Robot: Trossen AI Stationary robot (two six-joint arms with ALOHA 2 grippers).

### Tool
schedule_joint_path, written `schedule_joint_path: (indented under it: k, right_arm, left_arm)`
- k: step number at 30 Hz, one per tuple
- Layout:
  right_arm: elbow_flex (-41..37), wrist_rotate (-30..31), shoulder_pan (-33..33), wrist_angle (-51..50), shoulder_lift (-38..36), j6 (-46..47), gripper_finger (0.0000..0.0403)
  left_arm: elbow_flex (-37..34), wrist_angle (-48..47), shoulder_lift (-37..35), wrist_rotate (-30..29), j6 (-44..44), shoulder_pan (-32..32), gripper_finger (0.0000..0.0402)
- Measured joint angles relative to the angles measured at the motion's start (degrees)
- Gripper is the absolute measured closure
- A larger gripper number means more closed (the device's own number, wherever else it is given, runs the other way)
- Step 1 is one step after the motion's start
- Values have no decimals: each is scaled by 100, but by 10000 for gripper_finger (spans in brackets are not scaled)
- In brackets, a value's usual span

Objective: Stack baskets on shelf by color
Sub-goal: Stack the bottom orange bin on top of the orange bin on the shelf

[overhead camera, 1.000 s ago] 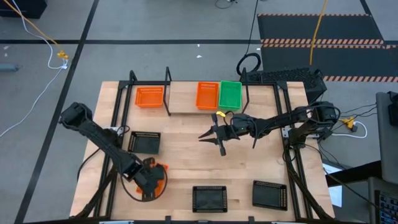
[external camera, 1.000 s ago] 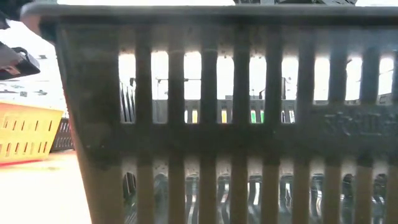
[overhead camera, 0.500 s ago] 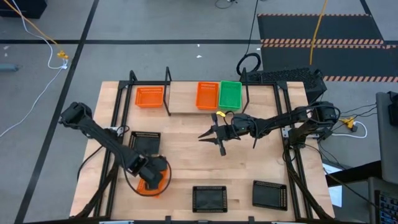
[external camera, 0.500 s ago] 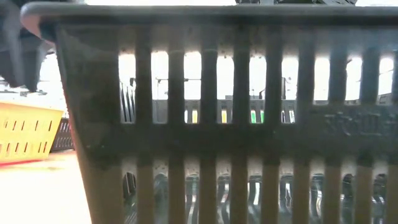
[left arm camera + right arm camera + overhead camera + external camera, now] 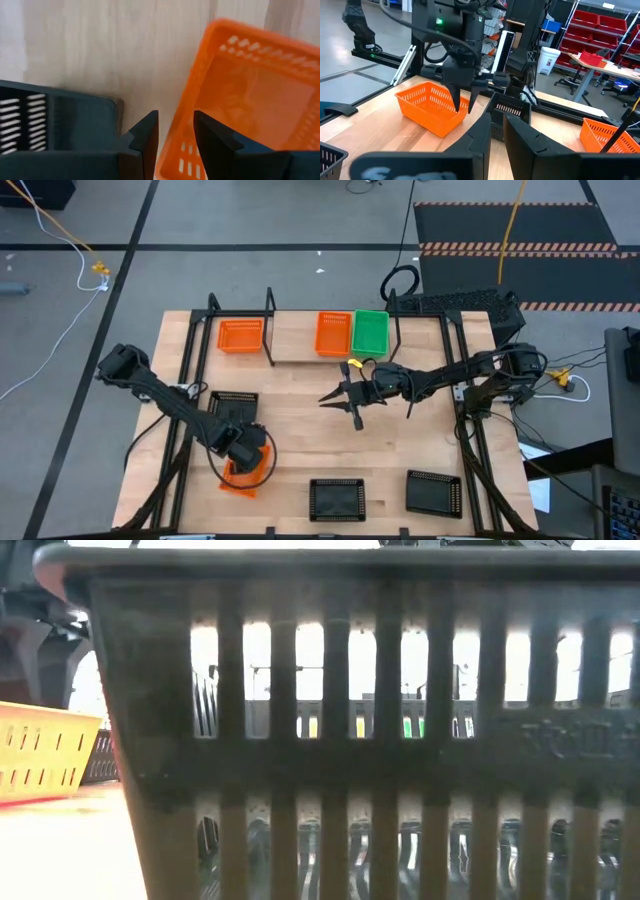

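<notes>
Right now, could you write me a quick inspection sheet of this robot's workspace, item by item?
Surface: light wooden table, bare in the middle.
Job's things: shelf along the far edge holds an orange basket and a green basket; a second orange basket is on the table left of the shelf. A third orange basket sits on the table front left. Three black baskets lie on the table.
Clutter: nothing seen.
Grippers: left gripper open, its fingers either side of the third orange basket's wall. Right gripper nearly closed, over mid-table, holding nothing.
Cables: yellow cable and white cable on the floor.
Surroundings: grey floor, striped mat; red shelving in the room behind.
</notes>
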Motion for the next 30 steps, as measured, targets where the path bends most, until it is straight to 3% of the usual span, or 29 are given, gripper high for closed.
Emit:
schedule_joint_path:
  k: [6, 9, 12, 16, 20, 23, 26, 30]
  right_arm:
    - [0, -2, 0, 0, 0, 9, 360]
    - [0, -19, 0, -2, 0, 109, 360]
    - [2, -244, 26, -24, 0, 142, 360]
    - [3, -635, 171, -58, 0, 89, 360]
    - [4, -645, 400, -282, 0, -134, 360]
    - [4, -613, 633, -324, 0, -342, 360]
    - [108, -167, 808, -502, 0, -276, 356]
    - [925, 2, 834, -2016, -4, 19, 323]
  left_arm:
    - [-107, 118, 0, 157, 29, 102, 275]
    - [-172, 347, 0, 662, -282, 253, 277]
    - [-289, 698, 3, 1075, -777, 428, 307]
    - [-306, 800, 4, 1422, -1272, 589, 383]
    - [-252, 758, -9, 1505, -1416, 739, 386]
    - [55, 634, -21, 1631, -1577, 876, 391]
    - [544, 142, -138, 1628, -1480, 1009, 393]
    - [1385, -871, -271, 961, -1383, 1371, 390]
